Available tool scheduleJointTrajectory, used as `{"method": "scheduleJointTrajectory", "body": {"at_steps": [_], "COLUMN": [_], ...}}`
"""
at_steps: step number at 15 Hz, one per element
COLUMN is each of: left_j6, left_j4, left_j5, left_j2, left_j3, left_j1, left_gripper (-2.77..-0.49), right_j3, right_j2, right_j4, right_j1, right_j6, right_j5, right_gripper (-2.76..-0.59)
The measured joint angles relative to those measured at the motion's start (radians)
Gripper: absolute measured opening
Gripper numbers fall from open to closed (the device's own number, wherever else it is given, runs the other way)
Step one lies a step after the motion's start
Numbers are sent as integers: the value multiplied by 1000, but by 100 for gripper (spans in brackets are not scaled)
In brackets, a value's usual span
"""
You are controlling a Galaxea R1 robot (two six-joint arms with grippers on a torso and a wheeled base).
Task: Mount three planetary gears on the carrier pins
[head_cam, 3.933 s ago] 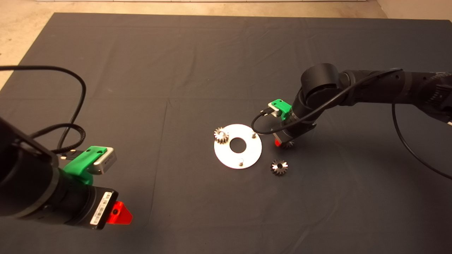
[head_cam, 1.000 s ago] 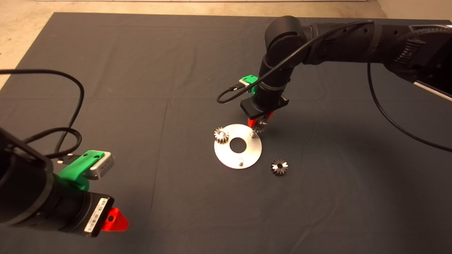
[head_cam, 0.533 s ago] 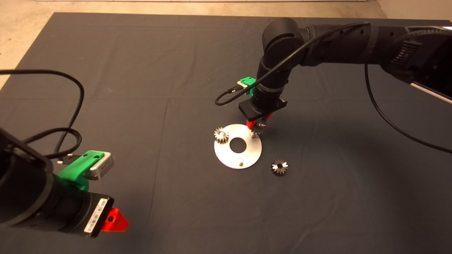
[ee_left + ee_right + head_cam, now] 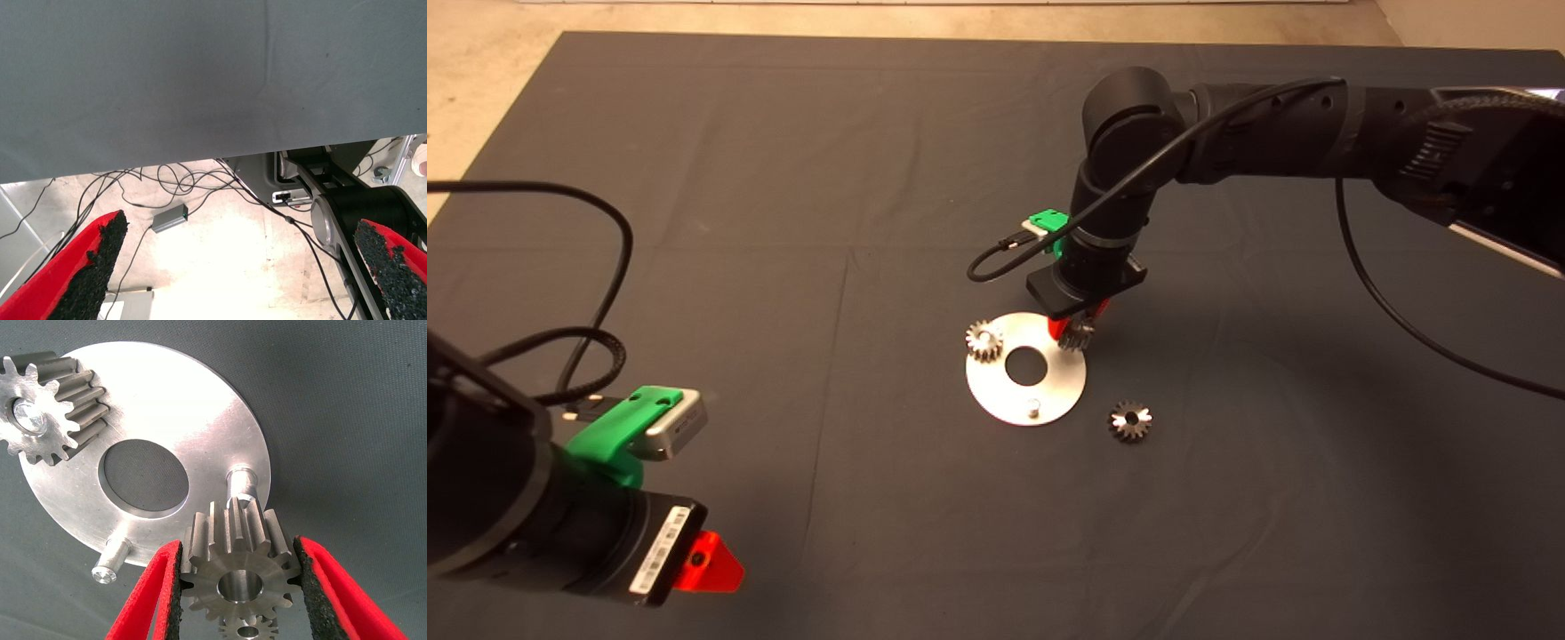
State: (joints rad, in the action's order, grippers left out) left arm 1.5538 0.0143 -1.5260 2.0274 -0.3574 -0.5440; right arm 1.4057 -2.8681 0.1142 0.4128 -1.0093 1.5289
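While the right gripper [image 4: 1075,331] hangs over the far right rim of the silver disc [image 4: 1024,396], the head view shows its red fingers clenched on a small dark-silver gear [image 4: 1080,334] right at one carrier pin. A second gear [image 4: 984,341] sits on the pin at the disc's left edge, a bare pin [image 4: 1032,409] stands near the disc's near rim, and a third gear [image 4: 1129,420] lies flat on the dark mat [image 4: 783,222] just beside the disc on its right. The left gripper [image 4: 710,564] waits at the lower left edge of the mat, with pale floor showing beyond the mat's far edge.

From the left wrist view, that gripper's black pads [image 4: 100,257] stand wide apart over the mat's edge, with cables and a small grey box [image 4: 169,218] on the pale floor.

Seen from the right wrist, the held gear [image 4: 240,570], with a central hole, is pinched between both pads, close to the pin [image 4: 241,482] but not threaded on it. The mounted gear [image 4: 50,407] and the other bare pin [image 4: 112,559] stand on the disc [image 4: 187,413], which has a large central hole.
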Motion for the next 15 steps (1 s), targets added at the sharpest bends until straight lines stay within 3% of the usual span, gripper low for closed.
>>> {"method": "scheduleJointTrajectory", "body": {"at_steps": [10,15], "left_j6": [0,0], "left_j4": [-10,-11], "left_j5": [0,0], "left_j2": [-6,-9], "left_j3": [6,6], "left_j1": [0,0], "left_gripper": [-79,-79], "right_j3": [0,0], "right_j2": [0,-2], "right_j4": [23,63], "right_j1": [0,0], "right_j6": [7,7], "right_j5": [0,0], "right_gripper": [-232,-231]}}
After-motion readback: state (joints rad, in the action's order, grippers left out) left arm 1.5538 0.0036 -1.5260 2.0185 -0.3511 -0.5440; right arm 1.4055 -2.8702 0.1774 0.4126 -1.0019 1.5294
